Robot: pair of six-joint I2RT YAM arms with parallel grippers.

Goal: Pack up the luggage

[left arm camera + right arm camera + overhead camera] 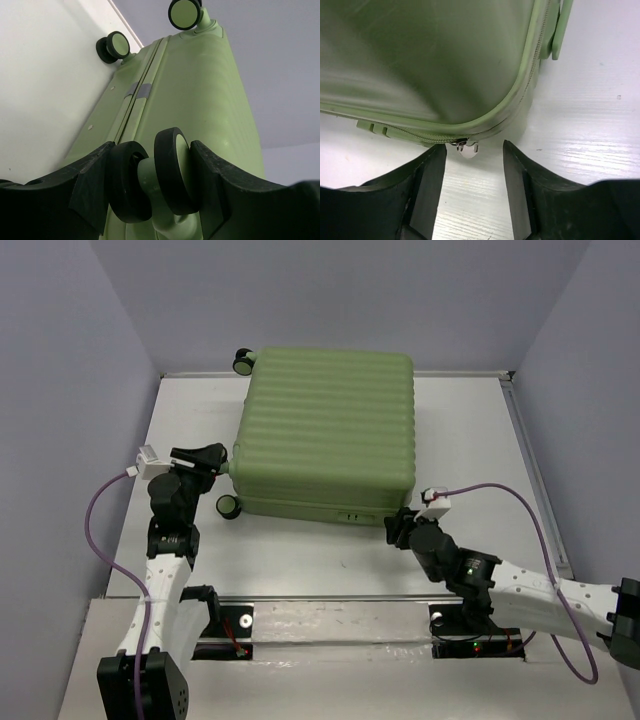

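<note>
My left end effector (152,155) grips the suitcase (325,430) by its wheel (170,170); my right end effector (474,150) gapes empty around the zipper pull (466,147).

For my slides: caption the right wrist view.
Open fingers flank the zipper pull at the suitcase corner.

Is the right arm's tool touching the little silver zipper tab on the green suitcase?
Apart. The right wrist view shows the zipper tab between the fingers of the right tool, with bare table showing either side.
</note>
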